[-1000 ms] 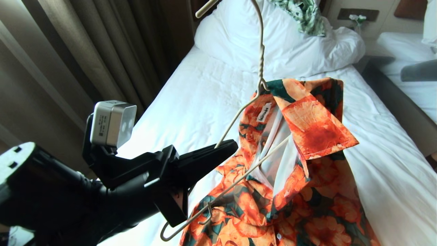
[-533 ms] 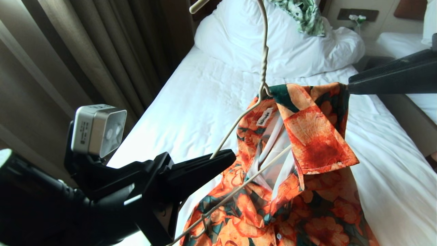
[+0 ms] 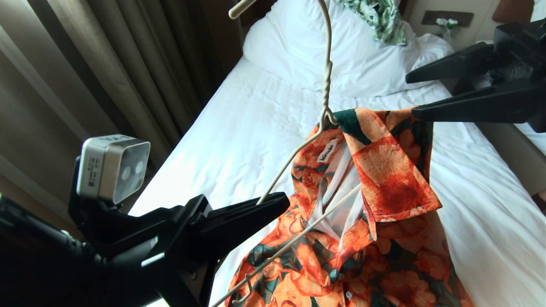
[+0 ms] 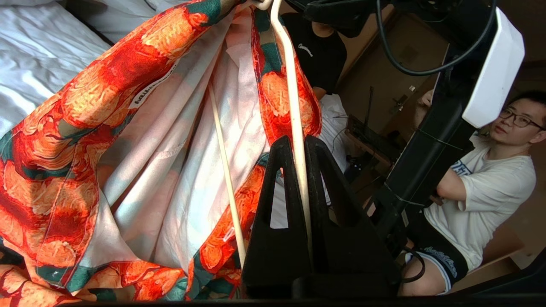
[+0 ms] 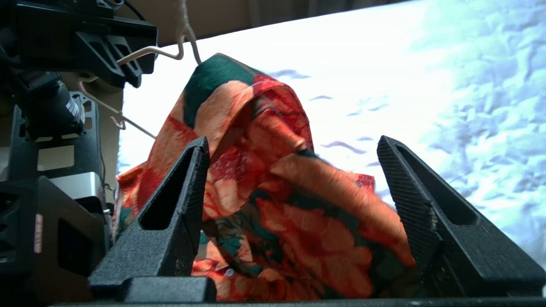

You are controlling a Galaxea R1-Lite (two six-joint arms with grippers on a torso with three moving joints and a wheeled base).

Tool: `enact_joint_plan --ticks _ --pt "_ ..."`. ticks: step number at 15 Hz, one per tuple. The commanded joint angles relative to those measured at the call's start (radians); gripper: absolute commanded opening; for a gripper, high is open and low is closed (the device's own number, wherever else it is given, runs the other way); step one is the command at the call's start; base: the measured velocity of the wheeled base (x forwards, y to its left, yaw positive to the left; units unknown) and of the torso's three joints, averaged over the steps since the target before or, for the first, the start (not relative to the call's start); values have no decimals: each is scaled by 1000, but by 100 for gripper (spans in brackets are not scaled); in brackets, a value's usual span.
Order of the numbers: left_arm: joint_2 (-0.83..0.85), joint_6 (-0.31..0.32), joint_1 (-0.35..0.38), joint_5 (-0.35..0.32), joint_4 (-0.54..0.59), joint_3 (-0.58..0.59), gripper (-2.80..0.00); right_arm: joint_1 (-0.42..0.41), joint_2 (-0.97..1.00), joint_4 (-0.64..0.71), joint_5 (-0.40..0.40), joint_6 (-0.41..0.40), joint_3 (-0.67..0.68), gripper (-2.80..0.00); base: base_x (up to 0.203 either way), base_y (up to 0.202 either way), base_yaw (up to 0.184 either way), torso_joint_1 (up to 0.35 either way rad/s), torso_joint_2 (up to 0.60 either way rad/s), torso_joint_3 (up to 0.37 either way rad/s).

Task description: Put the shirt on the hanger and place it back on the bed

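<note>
The left tool (image 3: pixel 279 200) is clamped on the hanger's (image 3: pixel 294 153) bare left arm and holds it above the bed (image 3: pixel 239 128). The shirt (image 3: pixel 384 179) hangs from the hanger's right side only, collar near the twisted neck, its hem trailing toward the sheet. The right tool (image 3: pixel 411 96) hovers at the collar's right edge, its fingers (image 5: pixel 179 204) spread wide, gripping nothing. White sheet lies free beyond, up to the pillow (image 3: pixel 341 55).

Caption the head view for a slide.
Left gripper clamps the hanger, shirt half-draped, while open right gripper nears its collar.
</note>
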Motion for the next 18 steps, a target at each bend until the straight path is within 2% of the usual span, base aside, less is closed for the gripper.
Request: enact_joint_plan --ticks 1,10,15,16,18 --pt "-5 -3 -2 -3 -8 1 -280 4 54 2 17 -18 -22 0 0 0 0 0 0 0" --pt "-5 -3 -46 -3 -8 -1 -280 20 175 1 152 -44 -61 0 0 0 0 0 0 0" --pt "-5 -3 -73 -3 -8 -9 -280 57 187 10 162 -75 -55 0 0 0 0 0 0 0" --pt "-5 -3 -74 -3 -8 -12 -280 60 181 11 164 -81 -50 -280 0 0 0 0 0 0" --pt "-7 -3 -79 -3 -9 -12 -280 73 171 13 167 -81 -35 -280 0 0 0 0 0 0"
